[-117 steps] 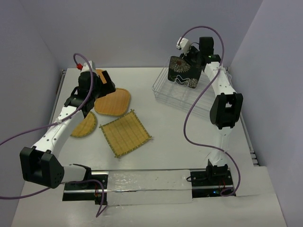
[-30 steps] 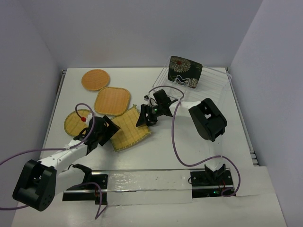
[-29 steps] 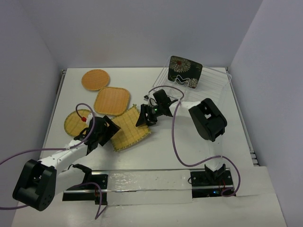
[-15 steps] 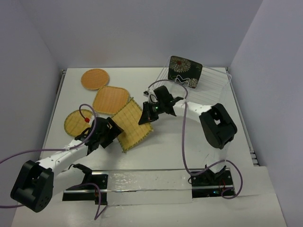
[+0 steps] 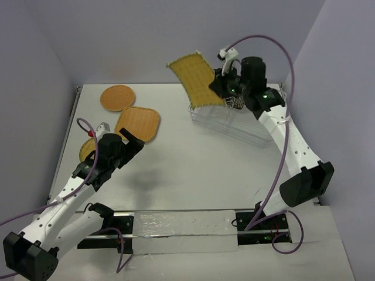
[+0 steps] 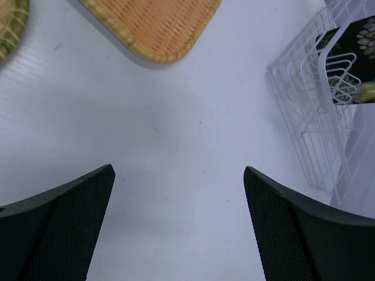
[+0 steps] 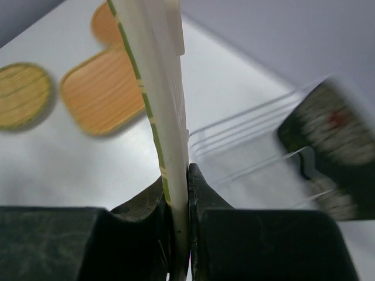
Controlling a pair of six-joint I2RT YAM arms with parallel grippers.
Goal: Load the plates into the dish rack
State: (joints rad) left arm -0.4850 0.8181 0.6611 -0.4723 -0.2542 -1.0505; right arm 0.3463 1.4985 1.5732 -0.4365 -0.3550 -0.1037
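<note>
My wrist view shows my right gripper (image 7: pixel 179 181) pinching the woven plate (image 7: pixel 161 88) by its edge, while from above the plate sticks up-left of it, over the rack (image 5: pixel 246 126).

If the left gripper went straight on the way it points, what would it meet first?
The left gripper would most likely meet bare table first, short of the orange square plate; depth is hard to judge.

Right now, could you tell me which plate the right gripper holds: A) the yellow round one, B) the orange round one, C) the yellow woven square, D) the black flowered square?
C: the right gripper is shut on the edge of the yellow woven square plate, held up in the air.
</note>
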